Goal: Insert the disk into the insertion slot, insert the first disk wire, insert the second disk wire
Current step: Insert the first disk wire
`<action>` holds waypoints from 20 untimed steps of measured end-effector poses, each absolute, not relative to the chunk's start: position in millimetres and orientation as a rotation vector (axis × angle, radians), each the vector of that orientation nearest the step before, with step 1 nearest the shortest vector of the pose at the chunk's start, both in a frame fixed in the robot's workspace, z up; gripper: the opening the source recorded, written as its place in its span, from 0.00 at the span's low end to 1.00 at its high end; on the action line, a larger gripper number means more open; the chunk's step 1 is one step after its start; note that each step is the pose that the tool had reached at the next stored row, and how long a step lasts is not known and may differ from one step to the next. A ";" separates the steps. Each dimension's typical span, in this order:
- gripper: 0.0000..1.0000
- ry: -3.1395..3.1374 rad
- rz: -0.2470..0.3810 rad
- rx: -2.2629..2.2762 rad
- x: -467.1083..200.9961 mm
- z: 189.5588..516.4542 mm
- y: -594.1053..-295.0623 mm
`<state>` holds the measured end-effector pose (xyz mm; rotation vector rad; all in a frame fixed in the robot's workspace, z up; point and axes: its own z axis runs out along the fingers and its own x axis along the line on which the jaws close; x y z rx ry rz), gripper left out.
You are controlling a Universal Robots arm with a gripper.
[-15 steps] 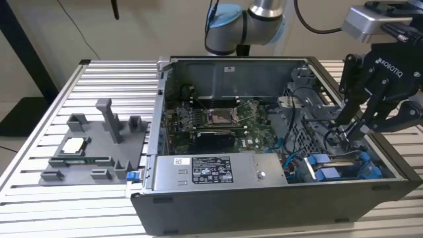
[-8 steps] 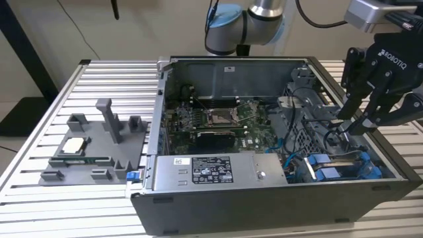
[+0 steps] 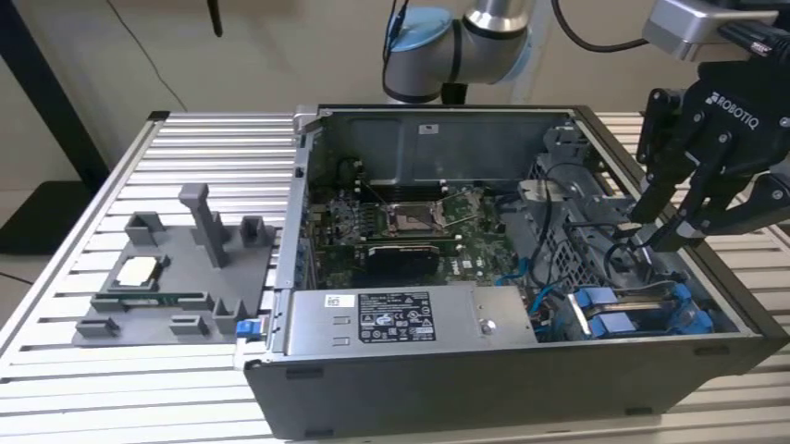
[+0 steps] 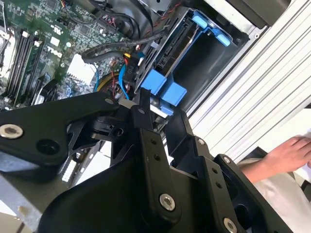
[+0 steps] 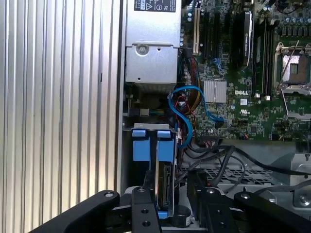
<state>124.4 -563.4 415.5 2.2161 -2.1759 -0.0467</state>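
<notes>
My black jointed gripper (image 3: 654,233) hangs over the end of the open grey computer case (image 3: 494,388) that lies on the exterior view's right, fingers pointing down into the drive corner. My jaws stand apart. In the first wrist view the gripper (image 5: 172,194) has the thin metallic edge of the disk (image 5: 164,187) below its two matte fingers, not between them. The disk stands on edge inside the insertion slot (image 3: 642,310), a narrow grey metal bay tipped with glossy bright blue plastic tabs (image 5: 139,145). Just beside the bay, a slim blue ribbon-like cable (image 5: 187,92) loops loosely over a bundle of red, yellow and black wires (image 5: 187,104). Beyond it lie the green motherboard (image 3: 408,222), a small finned silver heat sink (image 5: 215,91) and the boxy grey power supply (image 3: 395,319) with its white label. The case sits on a ribbed, slotted aluminium table (image 3: 210,139). A grey plastic fixture tray (image 3: 173,277) with upright posts rests on the same table, on the exterior view's left. In the second wrist view, a person's hand (image 4: 286,150) lies on a pale surface beyond the table's edge.
</notes>
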 end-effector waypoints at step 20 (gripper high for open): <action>0.40 -2.176 -0.048 2.217 124.3 402.6 -559.8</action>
